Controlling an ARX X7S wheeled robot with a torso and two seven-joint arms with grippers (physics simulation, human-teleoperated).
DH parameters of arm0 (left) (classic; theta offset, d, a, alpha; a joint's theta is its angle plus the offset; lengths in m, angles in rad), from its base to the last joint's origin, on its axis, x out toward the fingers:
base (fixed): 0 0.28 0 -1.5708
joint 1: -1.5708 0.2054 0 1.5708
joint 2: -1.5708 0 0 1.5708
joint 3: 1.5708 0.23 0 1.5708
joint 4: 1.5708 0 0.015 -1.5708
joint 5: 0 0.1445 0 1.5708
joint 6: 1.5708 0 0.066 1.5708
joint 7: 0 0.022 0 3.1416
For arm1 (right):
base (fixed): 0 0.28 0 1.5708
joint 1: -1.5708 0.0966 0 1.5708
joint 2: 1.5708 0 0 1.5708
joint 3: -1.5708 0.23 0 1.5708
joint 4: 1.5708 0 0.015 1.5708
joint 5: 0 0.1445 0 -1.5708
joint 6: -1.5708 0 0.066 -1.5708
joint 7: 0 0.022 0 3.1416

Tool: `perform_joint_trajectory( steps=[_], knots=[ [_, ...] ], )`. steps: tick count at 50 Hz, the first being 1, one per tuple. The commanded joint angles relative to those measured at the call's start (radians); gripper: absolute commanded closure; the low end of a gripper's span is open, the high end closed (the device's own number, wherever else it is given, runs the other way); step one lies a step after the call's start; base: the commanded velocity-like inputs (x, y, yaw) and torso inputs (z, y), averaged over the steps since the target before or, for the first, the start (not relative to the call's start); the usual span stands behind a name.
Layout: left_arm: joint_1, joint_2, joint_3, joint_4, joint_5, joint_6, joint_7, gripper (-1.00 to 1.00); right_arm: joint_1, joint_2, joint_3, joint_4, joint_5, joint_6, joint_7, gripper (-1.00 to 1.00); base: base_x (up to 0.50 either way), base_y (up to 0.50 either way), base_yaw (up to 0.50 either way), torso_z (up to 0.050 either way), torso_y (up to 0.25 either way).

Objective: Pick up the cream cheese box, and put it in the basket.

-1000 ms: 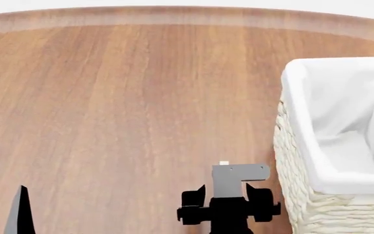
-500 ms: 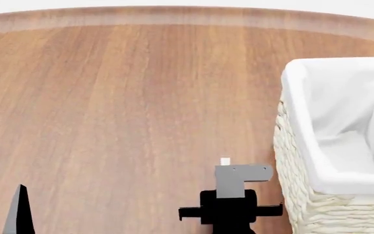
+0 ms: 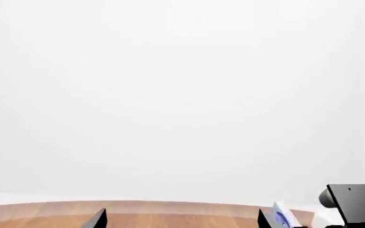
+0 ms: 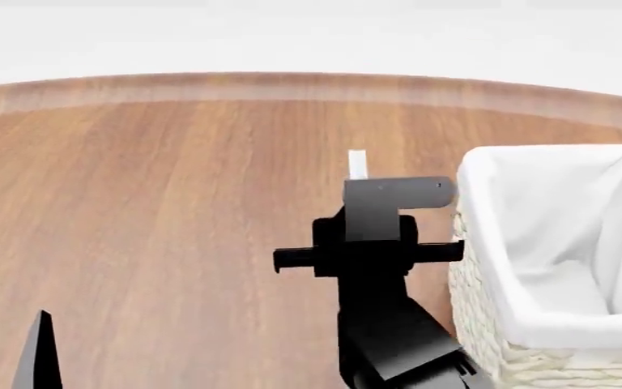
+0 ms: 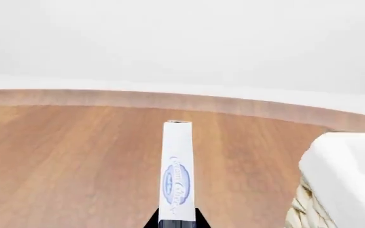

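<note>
My right gripper [image 4: 356,180] is shut on the cream cheese box [image 5: 177,171], a thin white box with a blue oval mark. I hold it edge-on, well above the wooden table. In the head view only the box's white top end [image 4: 356,164] shows above the gripper's grey bracket. The box also shows at the edge of the left wrist view [image 3: 280,216]. The basket [image 4: 484,275], cream wicker with a white cloth liner, stands just to the right of the gripper. It also shows in the right wrist view [image 5: 344,168]. My left gripper [image 3: 179,222] is open and empty, low at the left.
The round wooden table [image 4: 159,203] spreads to the left and behind, with its curved far edge [image 4: 289,85] against a white background. Only one left fingertip [image 4: 39,352] shows in the head view.
My right arm has risen and moved away from me with the box, now level with the basket's rim. The head view has tilted, so the table's far edge sits lower in it.
</note>
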Motion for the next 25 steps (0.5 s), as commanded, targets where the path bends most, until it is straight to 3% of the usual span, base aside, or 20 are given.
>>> perform_joint_trajectory(
  steps=[1,13,25],
  knots=[
    [-0.001,-0.007,0.003,0.000,0.000,-0.001,-0.001,-1.00,0.040,0.118,-0.002,-0.373,-0.005,0.101,0.129,1.00,0.00,0.00,0.00,-0.001,0.250],
    [0.004,-0.007,0.008,0.004,-0.001,0.008,-0.005,-1.00,0.166,0.292,0.054,-0.925,0.090,0.250,0.314,1.00,0.00,0.00,0.00,0.000,0.247],
    [-0.002,-0.009,0.006,0.010,0.017,-0.001,-0.025,-1.00,0.227,0.450,0.156,-0.972,0.176,0.268,0.286,1.00,0.00,0.00,0.00,0.000,0.000]
  ],
)
